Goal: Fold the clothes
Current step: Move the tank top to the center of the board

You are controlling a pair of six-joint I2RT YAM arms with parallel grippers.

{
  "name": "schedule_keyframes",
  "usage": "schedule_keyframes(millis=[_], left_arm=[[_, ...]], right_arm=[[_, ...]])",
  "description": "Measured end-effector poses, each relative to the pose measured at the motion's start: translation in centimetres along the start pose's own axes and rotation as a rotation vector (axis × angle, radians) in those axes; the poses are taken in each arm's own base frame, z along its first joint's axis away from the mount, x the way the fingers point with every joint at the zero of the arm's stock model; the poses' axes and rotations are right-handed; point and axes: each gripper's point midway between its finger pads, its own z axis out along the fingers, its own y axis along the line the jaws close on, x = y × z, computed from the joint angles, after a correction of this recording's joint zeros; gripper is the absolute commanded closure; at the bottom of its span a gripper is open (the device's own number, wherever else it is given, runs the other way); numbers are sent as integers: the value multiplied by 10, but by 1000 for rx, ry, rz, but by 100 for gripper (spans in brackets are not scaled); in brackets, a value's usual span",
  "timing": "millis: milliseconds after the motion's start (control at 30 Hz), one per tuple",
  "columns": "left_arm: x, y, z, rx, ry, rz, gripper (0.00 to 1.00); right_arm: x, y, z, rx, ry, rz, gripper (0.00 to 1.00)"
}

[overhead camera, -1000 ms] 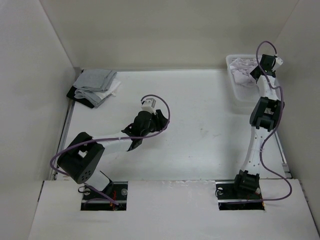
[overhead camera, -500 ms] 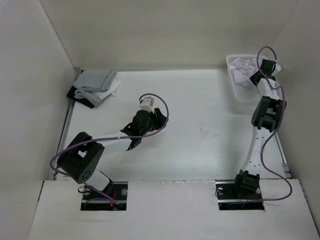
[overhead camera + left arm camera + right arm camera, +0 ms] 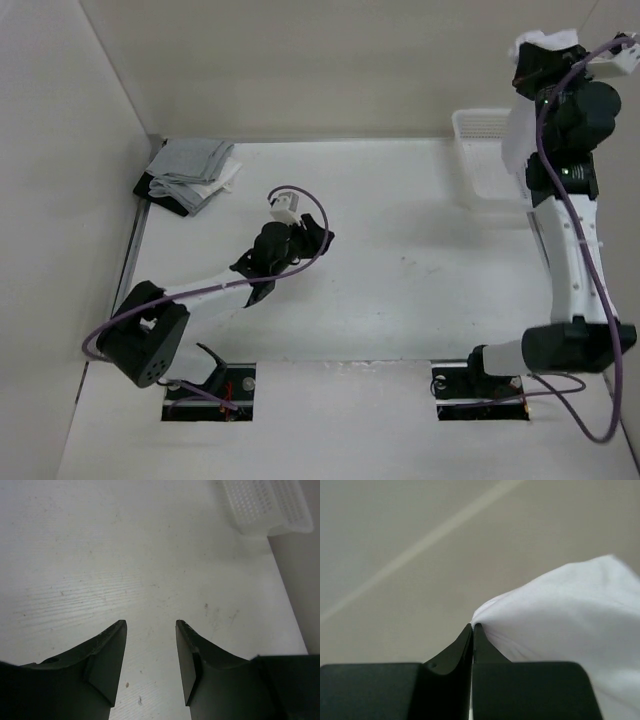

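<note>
White short-sleeved T-shirt [image 3: 570, 620] hung pinched in right pincer [image 3: 472, 626] over tabletop's [image 3: 400, 300] far right corner; left pincer [image 3: 150, 625] half-open, empty; no fold yet.

The right arm [image 3: 570, 250] stands almost straight up from its base, stretched tall, with the wrist tipped over at the very top. The right gripper [image 3: 472, 626] has its jaws pressed tight together, a fold of the white T-shirt [image 3: 570, 620] pinched at the tips. The left arm [image 3: 200, 292] lies low, elbow back by its base, forearm reaching forward. The left gripper [image 3: 150, 625] points mostly sideways with its fingers partly open, holding nothing.
</note>
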Motion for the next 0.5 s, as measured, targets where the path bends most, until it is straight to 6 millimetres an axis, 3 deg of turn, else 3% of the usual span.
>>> schedule_keyframes(millis=[100, 200, 300, 400, 500], left_arm=[[-24, -9, -14, 27, -63, -29, 58], [-57, -10, -31, 31, -144, -73, 58], [-83, -5, -47, 21, -212, -111, 58], [-100, 9, -62, -12, -260, -145, 58], [-107, 30, -78, -63, -296, -178, 58]], right_arm=[[-46, 110, -64, -263, -71, 64, 100], [-57, 174, -114, -442, -53, 128, 99], [-56, 207, -146, -552, -18, 173, 99], [-18, 211, -165, -587, 73, 212, 97], [75, 190, -186, -568, 251, 257, 89]])
